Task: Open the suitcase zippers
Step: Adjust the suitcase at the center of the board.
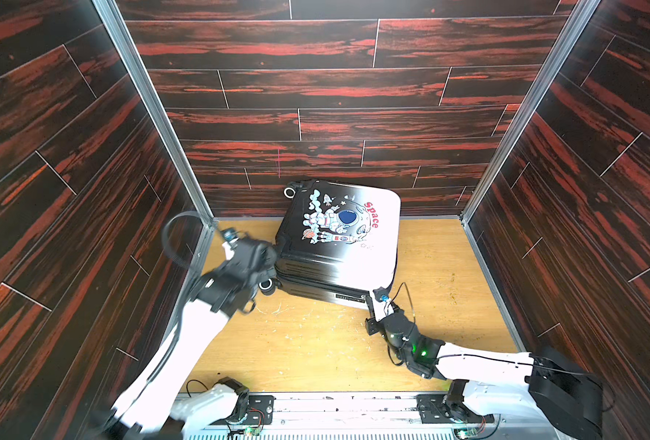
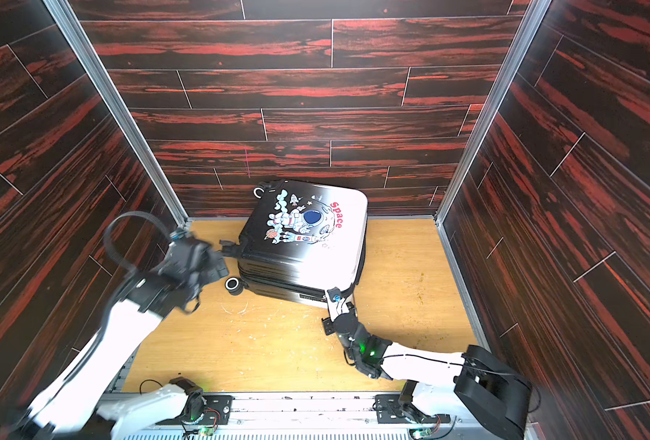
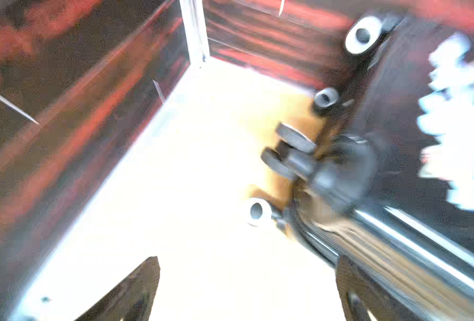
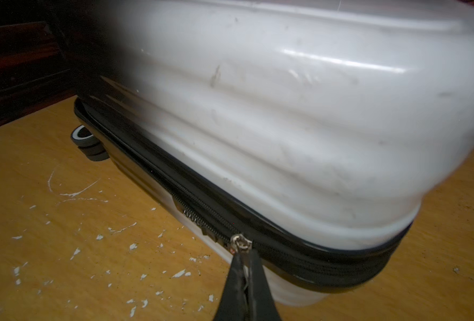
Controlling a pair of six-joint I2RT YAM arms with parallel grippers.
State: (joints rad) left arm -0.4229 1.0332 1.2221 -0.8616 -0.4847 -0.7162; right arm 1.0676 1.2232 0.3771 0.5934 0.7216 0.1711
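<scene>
The suitcase [image 1: 338, 236] [image 2: 304, 236] lies flat at the back of the wooden table, astronaut print up, in both top views. Its black zippers [image 4: 202, 211] run along the rim between the shells. My right gripper [image 4: 242, 257] [image 1: 376, 295] is shut on the silver zipper pull [image 4: 240, 243] at the near right corner. My left gripper [image 3: 247, 261] [image 2: 216, 263] is open and blurred beside the suitcase's left side, nothing between its fingers. One of its fingers [image 3: 344, 278] lies close to the ribbed shell [image 3: 396, 250]; whether it touches I cannot tell.
Dark red wood-pattern walls [image 1: 68, 190] close in the table on three sides, with aluminium posts [image 1: 155, 114] at the back corners. Suitcase wheels [image 1: 266, 285] [image 3: 258, 211] stick out on the left side. The scratched wooden tabletop [image 1: 315, 343] stretches to the front rail [image 1: 334, 404].
</scene>
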